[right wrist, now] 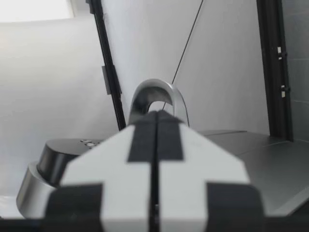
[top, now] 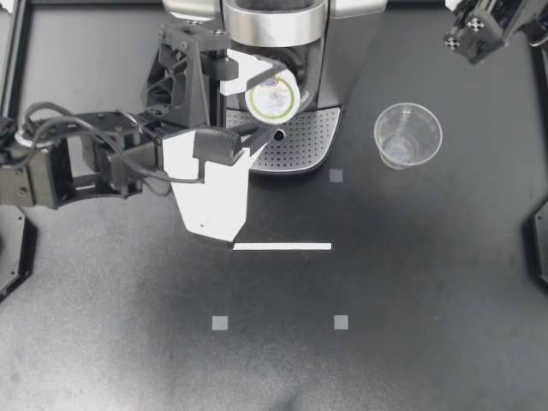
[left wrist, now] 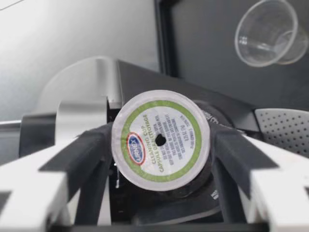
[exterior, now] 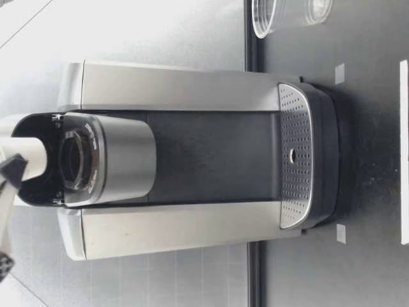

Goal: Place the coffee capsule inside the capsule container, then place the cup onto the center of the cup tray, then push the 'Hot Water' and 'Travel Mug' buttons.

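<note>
**Capsule loading, first of three steps.** The coffee machine (top: 282, 26) stands at the far side of the table with its brew head open. Your left gripper (top: 264, 98) hangs over the machine's front, clamped on the coffee capsule (top: 272, 96) from two sides, with the foil lid tilted up toward the wrist. The capsule is therefore in the air and not yet in the capsule container (exterior: 77, 160). The cup tray (top: 295, 141) below it is bare. The cup (top: 408, 135) stands upright on the table, apart from the tray on your right arm's side. Your right gripper (top: 469, 36) sits at the far right corner, its fingers pressed together on nothing.

**Doing the step well (a judgement).**
- Bring the capsule's body in line with the container's bore.
- Centre its rim over the ring before you lower.
- Let go only once the rim seats; a tilted entry is likely to catch on the edge.

**What each view adds.**
- **Low view:** it alone shows the container's round opening under the raised head. It also shows a pale shape beside the opening that you cannot name with certainty.
- **Top view:** the gripper and capsule hide that opening, but here you can see most clearly how far apart the cup and tray are.
- **Left wrist view:** it confirms the grip, with both fingers (left wrist: 82, 154) bearing on the capsule's sides and dark machine parts just behind.
- **Right wrist view:** it shows the shut jaws and the machine's arched handle (right wrist: 157, 99), and no capsule.
</note>
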Available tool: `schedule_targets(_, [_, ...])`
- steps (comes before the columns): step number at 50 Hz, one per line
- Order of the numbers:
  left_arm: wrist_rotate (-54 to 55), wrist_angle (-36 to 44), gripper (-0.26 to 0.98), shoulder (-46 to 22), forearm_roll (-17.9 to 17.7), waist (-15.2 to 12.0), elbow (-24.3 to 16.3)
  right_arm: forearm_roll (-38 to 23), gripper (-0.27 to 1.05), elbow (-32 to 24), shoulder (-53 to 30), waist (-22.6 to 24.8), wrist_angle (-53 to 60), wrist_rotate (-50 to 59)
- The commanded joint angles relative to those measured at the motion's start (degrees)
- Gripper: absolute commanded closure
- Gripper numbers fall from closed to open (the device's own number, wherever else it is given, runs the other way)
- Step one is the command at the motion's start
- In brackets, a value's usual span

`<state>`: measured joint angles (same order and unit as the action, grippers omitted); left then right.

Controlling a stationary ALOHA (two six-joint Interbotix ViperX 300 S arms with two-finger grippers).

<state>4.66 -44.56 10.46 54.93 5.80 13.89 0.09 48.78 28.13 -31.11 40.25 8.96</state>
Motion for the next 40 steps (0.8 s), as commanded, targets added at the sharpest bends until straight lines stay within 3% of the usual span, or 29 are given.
schedule_targets(1, [1.8,0.4,0.23,0.9,1.9,-0.4,-0.1,0.1,0.73,-0.6,0.6,0.2,0.6,0.0])
schedule_targets(40, [5.6,1.9,0.18,-2.1,2.7,-4.1,2.0,0.1,0.73,-0.3,0.5,0.2,0.6,0.0])
